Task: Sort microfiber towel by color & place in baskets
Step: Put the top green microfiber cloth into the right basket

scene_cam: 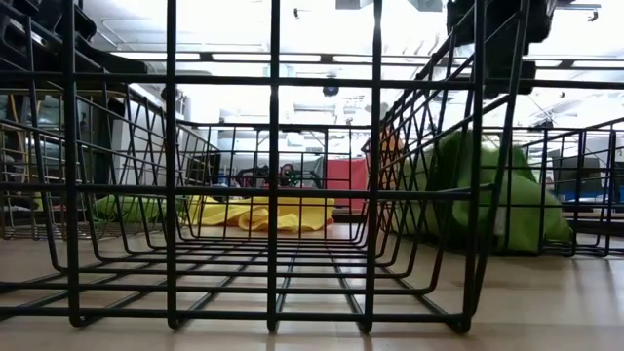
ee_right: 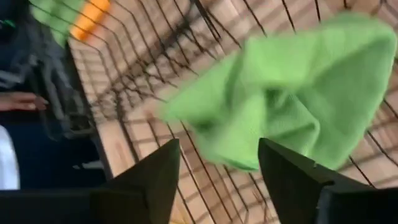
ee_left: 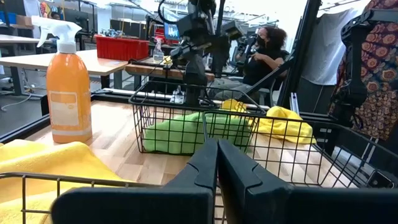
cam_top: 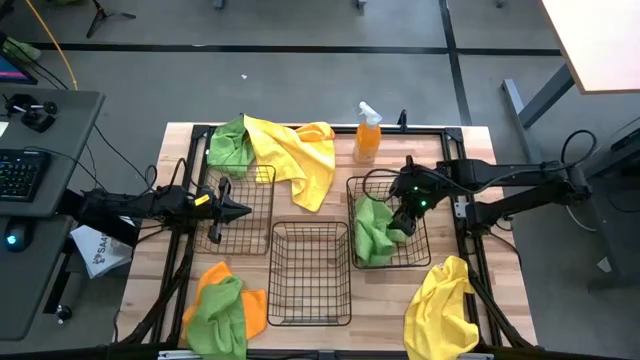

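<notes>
My right gripper (cam_top: 404,216) hangs open above the right basket (cam_top: 425,255). A lime green towel (cam_top: 374,233) lies crumpled on that basket's floor, seen just beyond the spread fingers in the right wrist view (ee_right: 292,99); the low view shows it behind the mesh (scene_cam: 492,190). My left gripper (cam_top: 236,210) is shut and holds nothing, level over the left basket (cam_top: 262,235); its closed fingers show in its own view (ee_left: 217,163). The middle basket (cam_top: 310,315) holds nothing.
A yellow towel and a green one (cam_top: 285,152) are lying beyond the left basket's far rim. An orange and a green towel (cam_top: 222,310) lie at the near left, a yellow towel (cam_top: 440,308) at the near right. An orange spray bottle (cam_top: 367,135) stands at the far edge.
</notes>
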### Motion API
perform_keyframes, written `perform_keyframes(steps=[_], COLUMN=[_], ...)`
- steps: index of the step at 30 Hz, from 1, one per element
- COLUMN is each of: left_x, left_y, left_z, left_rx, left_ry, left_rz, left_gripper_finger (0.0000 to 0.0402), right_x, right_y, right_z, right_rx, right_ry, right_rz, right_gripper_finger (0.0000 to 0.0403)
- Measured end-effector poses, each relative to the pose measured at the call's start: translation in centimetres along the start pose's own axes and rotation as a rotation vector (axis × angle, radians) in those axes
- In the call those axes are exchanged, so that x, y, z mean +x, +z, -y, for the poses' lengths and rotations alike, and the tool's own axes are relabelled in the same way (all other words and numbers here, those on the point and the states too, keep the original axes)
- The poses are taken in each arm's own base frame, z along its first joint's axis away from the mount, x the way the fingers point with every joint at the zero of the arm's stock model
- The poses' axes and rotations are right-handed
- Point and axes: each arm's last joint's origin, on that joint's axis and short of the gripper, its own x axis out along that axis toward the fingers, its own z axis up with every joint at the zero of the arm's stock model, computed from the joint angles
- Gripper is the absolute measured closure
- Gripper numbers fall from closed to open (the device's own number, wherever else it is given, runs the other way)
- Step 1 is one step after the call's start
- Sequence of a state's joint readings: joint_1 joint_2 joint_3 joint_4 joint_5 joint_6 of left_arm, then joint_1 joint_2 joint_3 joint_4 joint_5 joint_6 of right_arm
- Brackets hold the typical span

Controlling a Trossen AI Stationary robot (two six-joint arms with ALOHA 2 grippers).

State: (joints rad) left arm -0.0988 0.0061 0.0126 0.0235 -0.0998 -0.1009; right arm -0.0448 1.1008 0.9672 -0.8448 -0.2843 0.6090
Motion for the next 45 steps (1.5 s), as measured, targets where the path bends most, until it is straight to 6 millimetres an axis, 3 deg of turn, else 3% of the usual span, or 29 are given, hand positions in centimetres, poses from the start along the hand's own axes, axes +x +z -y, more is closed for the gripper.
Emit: perform_keyframes(steps=[4, 11, 15, 19, 24, 26, 30, 34, 38, 43, 45], left_x=[0.0, 0.0, 0.0, -0.1, -0.1, -0.2, -2.0, -4.2, -2.8, 3.3, 4.5], left_y=[0.0, 0.0, 0.3, 0.4, 0.6, 1.9, 6.3, 9.6, 13.3, 17.1, 18.7], left_z=[0.0, 0.0, -0.3, -0.6, -0.5, -0.3, 0.0, -0.4, -0.7, -1.7, -2.9], left_rx=[0.0, 0.006, 0.267, 0.452, 0.403, 0.299, 0.049, -0.048, -0.13, -0.076, -0.029], left_ry=[0.0, 0.001, 0.114, 0.212, 0.212, 0.179, 0.117, 0.309, 0.474, 0.647, 0.805], left_rz=[0.0, 0.0, 0.021, 0.003, 0.033, 0.186, 0.691, 0.995, 0.905, 0.47, 0.252], left_gripper_finger=[0.0401, 0.0401, 0.0402, 0.0401, 0.0401, 0.0401, 0.0401, 0.0401, 0.0401, 0.0401, 0.0401], right_x=[-0.8, -2.6, -4.0, -4.6, -4.6, -4.5, -4.4, -4.5, -4.5, -4.6, -4.6], right_y=[1.5, 7.0, 9.3, 10.2, 10.2, 10.1, 10.1, 10.1, 10.2, 10.2, 10.2], right_z=[-0.9, -2.3, -1.8, -1.1, -1.0, -1.2, -1.3, -1.1, -1.0, -0.8, -0.7], right_rx=[-0.023, -0.103, -0.095, -0.062, -0.057, -0.065, -0.09, -0.065, -0.037, -0.017, -0.009], right_ry=[0.099, 0.179, 0.17, 0.178, 0.193, 0.204, 0.192, 0.158, 0.119, 0.054, 0.043], right_rz=[0.19, 0.804, 1.075, 1.148, 1.134, 1.125, 1.126, 1.15, 1.178, 1.212, 1.209], right_gripper_finger=[0.0159, 0.0153, 0.0153, 0.0153, 0.0153, 0.0153, 0.0153, 0.0153, 0.0153, 0.0153, 0.0153])
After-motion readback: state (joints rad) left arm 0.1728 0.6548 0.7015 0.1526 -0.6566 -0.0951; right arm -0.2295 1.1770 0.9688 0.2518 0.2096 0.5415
